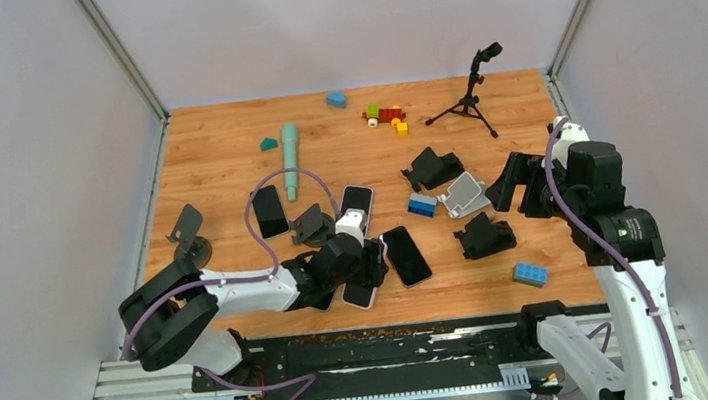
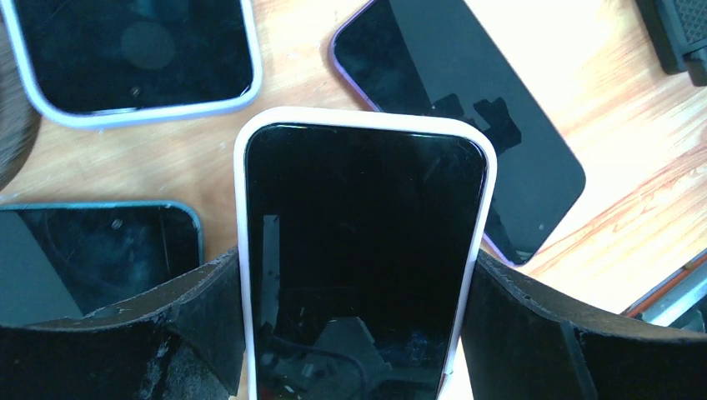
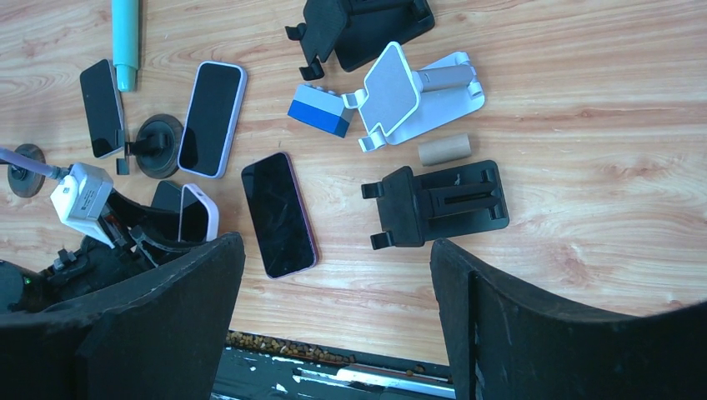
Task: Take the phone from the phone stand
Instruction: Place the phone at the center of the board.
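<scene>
- The phone (image 2: pixel 364 250) in the pale case is clamped by its long edges between the fingers (image 2: pixel 167 333) of your left gripper (image 2: pixel 364 350). Its screen faces the wrist camera. Its lower end is not in a stand.
- Well to the left of that gripper, a dark stand (image 1: pixel 188 229) stands upright on the table (image 1: pixel 223 144).
- Around its fingertips, lying flat on the wood, are a teal-edged phone (image 2: pixel 92 250) to the left, a white-cased phone (image 2: pixel 133 58) ahead and a purple-edged phone (image 2: pixel 467 125) to the right.
- Between your two grippers lie a black stand (image 1: pixel 484 235), a white stand (image 1: pixel 465 192) and a second black stand (image 1: pixel 432 167), each apart from the phones. A blue brick (image 1: pixel 421 205) lies just beside the white one.
- Your right gripper (image 3: pixel 336 275) hangs above the table with its fingers wide apart, gripping nothing.
</scene>
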{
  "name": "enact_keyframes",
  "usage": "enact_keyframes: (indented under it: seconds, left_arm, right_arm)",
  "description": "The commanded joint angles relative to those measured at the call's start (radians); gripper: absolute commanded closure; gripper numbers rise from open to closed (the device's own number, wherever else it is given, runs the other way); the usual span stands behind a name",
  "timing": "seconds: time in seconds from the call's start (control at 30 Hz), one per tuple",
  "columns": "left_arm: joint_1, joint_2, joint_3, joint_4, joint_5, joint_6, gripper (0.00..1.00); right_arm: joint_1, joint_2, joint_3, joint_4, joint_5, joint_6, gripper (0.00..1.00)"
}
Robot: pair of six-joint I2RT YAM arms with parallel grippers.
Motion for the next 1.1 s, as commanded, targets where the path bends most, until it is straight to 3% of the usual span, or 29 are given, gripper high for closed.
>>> enact_keyframes:
  seconds: [0.0, 0.37, 0.77, 1.07]
  left_arm:
    - [-0.013, 0.087, 0.038, -0.002, 0.012, -0.028, 0.56]
    - [-0.018, 0.104, 0.034, -0.139, -0.092, -0.047, 0.25]
    - [-0.059, 0.122, 0.021, -0.287, -0.221, -0.074, 0.24]
    - [-0.095, 0.258, 0.156, -0.463, -0.26, -0.083, 0.24]
  right_arm:
    - [0.005, -0.01, 0.002, 0.044, -0.013, 0.007, 0.17]
    - [0.004, 0.002, 0.0, 0.045, -0.022, 0.008, 0.17]
    - [0.004, 0.004, -0.017, 0.058, -0.026, 0.012, 0.17]
    - [0.005, -0.002, -0.025, 0.06, -0.025, 0.013, 0.17]
